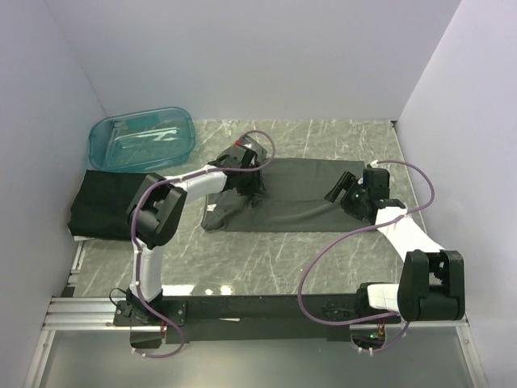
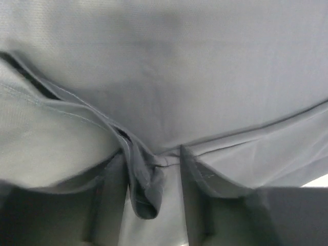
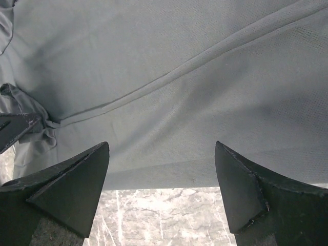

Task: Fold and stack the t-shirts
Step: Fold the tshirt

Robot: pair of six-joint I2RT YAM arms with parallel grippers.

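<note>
left gripper [image 2: 152, 169] half open, straddling a fold of the t-shirt [image 2: 169, 77] between its fingers, unclamped; right gripper [image 3: 161, 148] wide open, empty, shirt edge just ahead.

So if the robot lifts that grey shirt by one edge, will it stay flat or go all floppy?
Probably floppy: the shirt lies in soft wrinkles, and a thin fold of it bunches up inside the left tool. It looks light, being thin cloth. It likely won't slip much, since the weave looks matte, not shiny.
</note>
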